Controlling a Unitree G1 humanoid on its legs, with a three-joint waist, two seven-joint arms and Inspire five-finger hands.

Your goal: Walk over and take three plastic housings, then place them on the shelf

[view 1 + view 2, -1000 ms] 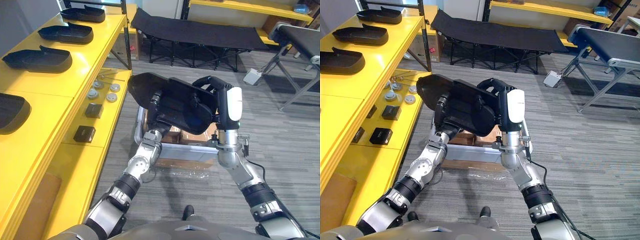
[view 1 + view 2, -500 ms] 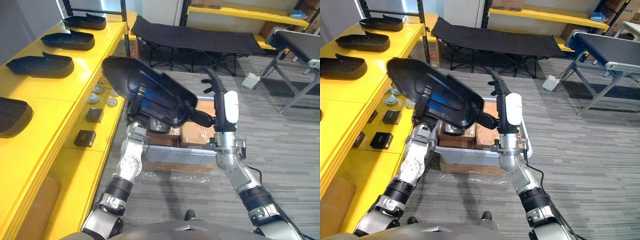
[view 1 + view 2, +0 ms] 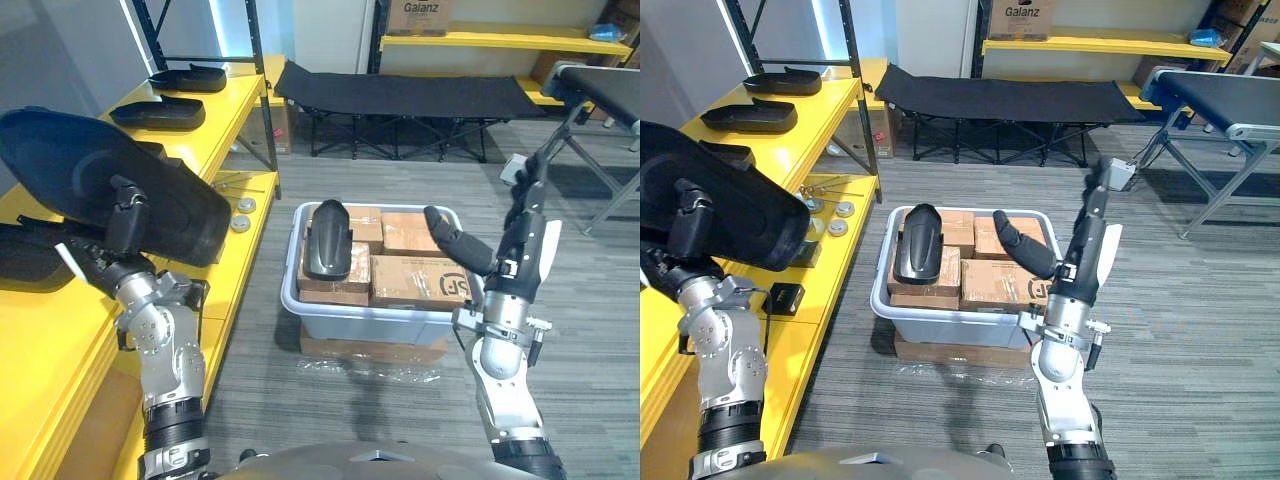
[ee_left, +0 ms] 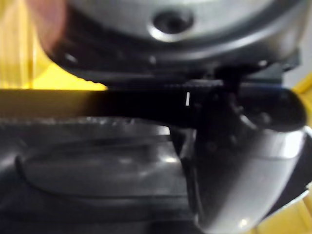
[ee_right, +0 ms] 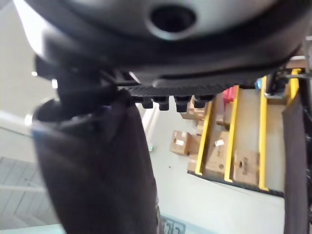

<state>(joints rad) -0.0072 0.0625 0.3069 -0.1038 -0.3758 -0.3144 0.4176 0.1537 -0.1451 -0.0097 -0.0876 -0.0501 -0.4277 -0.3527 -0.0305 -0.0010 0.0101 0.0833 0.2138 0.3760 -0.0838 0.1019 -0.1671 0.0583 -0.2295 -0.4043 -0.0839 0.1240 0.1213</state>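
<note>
Left hand point(image 3: 126, 215) is clamped on a black plastic housing point(image 3: 95, 165), held tilted above the near end of the yellow shelf point(image 3: 45, 340). Its long axis runs across the shelf, about parallel to the shelved housings point(image 3: 157, 114). I judge the drop spot is nearer me, past the nearest shelved housing. Right hand point(image 3: 517, 255) is up over the grey bin point(image 3: 372, 318), fingers straight, empty, well apart from the shelf, so left places. Spare housing point(image 3: 327, 238) lies on the boxes point(image 3: 410, 280) in the bin.

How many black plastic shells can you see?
6 housings. On the yellow shelf: farthest housing, second housing, third housing half hidden, nearest housing. Held housing in the left hand. Last housing on boxes in the bin. Others may be hidden.
</note>
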